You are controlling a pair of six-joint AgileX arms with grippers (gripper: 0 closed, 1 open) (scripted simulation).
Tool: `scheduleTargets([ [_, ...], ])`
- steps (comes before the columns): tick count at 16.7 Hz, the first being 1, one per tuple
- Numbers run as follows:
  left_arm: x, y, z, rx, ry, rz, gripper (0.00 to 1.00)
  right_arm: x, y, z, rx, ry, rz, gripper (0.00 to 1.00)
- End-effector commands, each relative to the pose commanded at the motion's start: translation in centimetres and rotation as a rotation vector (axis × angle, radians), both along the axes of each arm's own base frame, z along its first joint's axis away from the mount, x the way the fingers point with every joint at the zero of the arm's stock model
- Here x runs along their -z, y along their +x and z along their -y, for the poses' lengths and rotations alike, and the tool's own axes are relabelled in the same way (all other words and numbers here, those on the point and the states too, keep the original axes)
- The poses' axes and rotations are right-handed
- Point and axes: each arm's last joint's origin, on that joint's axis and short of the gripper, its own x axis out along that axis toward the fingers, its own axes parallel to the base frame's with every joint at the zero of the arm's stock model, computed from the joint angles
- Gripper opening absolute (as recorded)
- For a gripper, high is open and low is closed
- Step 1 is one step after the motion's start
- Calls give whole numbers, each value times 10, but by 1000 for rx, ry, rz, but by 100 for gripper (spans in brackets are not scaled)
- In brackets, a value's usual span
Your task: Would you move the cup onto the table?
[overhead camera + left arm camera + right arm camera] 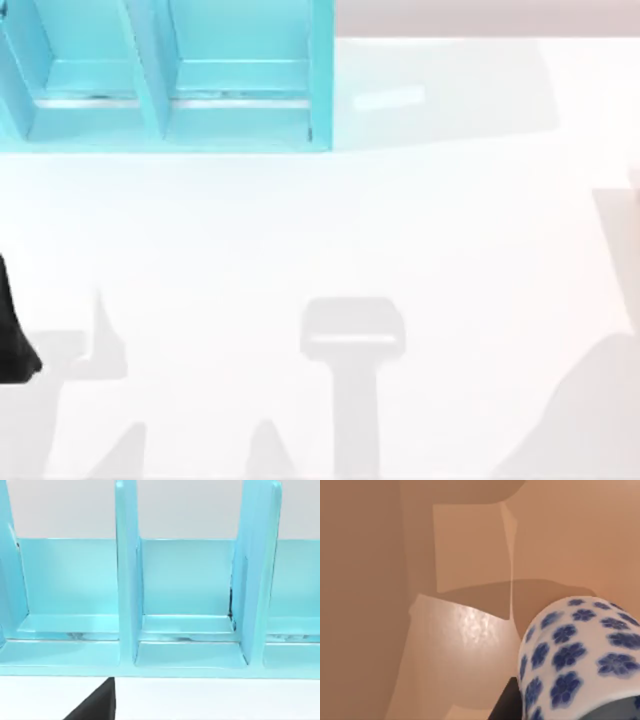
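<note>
With the cup (575,655) right against my right wrist camera beside a dark finger, grip unreadable, over a tan surface, I'd lower it slowly and level onto the table (330,230); left arm idles facing the teal shelf (127,580).

Rendered simulation scene, glossy white table (300,230), teal shelf unit (170,80), blank backdrop
</note>
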Motion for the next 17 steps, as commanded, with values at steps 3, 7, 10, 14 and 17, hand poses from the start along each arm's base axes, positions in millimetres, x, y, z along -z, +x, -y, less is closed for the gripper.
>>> scheduleTargets([
  [3, 0, 0, 0, 0, 0, 0, 100, 0, 0, 0, 0, 0, 0, 0],
  [7, 0, 0, 0, 0, 0, 0, 100, 0, 0, 0, 0, 0, 0, 0],
  [10, 0, 0, 0, 0, 0, 0, 100, -2, 1, -1, 1, -2, 2, 0],
  [14, 0, 0, 0, 0, 0, 0, 100, -35, 9, -33, -6, -4, 8, 0],
  [17, 0, 0, 0, 0, 0, 0, 100, -71, 8, -70, -3, 2, -8, 0],
])
